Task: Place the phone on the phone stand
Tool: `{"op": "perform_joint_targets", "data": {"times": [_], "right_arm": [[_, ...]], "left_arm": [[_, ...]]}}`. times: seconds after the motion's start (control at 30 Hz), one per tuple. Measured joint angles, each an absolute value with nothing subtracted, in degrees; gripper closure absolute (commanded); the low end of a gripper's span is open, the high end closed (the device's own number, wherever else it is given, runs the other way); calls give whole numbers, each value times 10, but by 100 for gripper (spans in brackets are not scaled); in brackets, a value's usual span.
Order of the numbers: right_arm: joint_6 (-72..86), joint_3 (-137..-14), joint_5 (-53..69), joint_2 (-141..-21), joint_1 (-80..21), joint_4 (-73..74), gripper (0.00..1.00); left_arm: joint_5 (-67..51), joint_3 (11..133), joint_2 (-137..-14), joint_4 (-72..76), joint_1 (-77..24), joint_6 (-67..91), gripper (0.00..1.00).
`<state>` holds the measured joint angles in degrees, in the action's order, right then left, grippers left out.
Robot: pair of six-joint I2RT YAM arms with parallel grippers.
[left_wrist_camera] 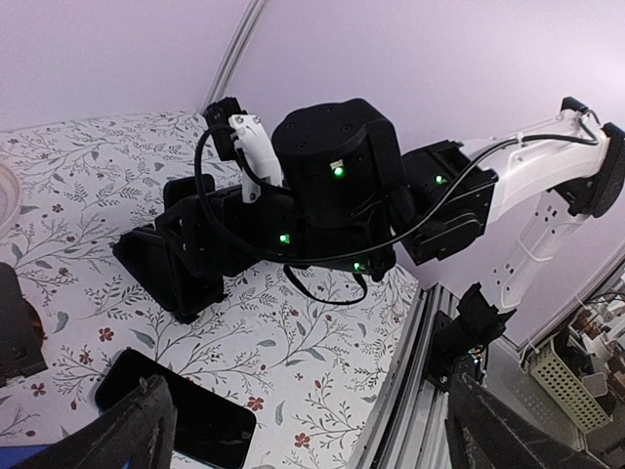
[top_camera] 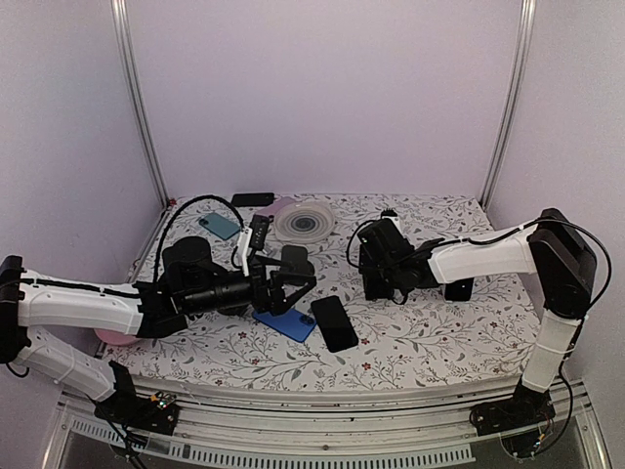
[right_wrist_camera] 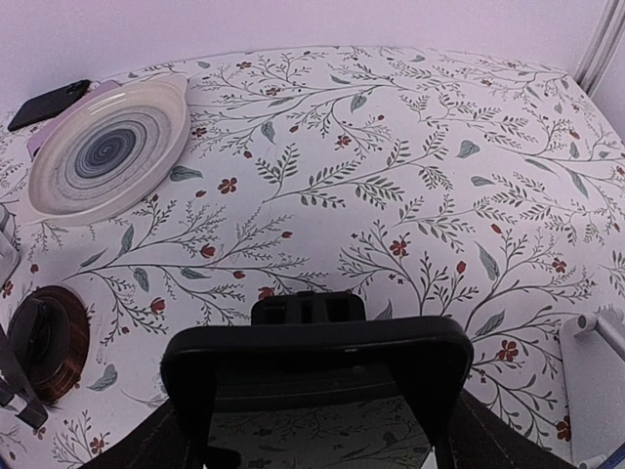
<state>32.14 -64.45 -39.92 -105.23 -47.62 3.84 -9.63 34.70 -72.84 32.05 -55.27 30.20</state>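
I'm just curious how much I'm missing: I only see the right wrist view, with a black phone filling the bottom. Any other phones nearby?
Observer: Yes, a blue phone and a second black phone lie side by side near the front.
Operator: Is the other arm busy?
Observer: The left gripper hangs open, empty, right by those two.
Operator: Anything else?
Observer: A teal phone lies far back on the left.
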Motion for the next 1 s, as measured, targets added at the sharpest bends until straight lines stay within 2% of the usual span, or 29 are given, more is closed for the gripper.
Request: {"op": "perform_joint_targets", "data": {"times": [0.07,0.17,0.57,1.0], "right_arm": [[322,-644,-399,-1052,-477,37,7],[321,-644,-398,-1051,-478,34,0],[314,-641,-366,-1022,-479,34,1],[296,-573,-328,-876,-481,40,1]], "left_arm": [[-96,347,-728,321,-553,302,3],[-96,347,-728,321,-553,302,3],[-96,347,-728,317,-553,302,3],[-65,354,-729,288,-553,316,3]]}}
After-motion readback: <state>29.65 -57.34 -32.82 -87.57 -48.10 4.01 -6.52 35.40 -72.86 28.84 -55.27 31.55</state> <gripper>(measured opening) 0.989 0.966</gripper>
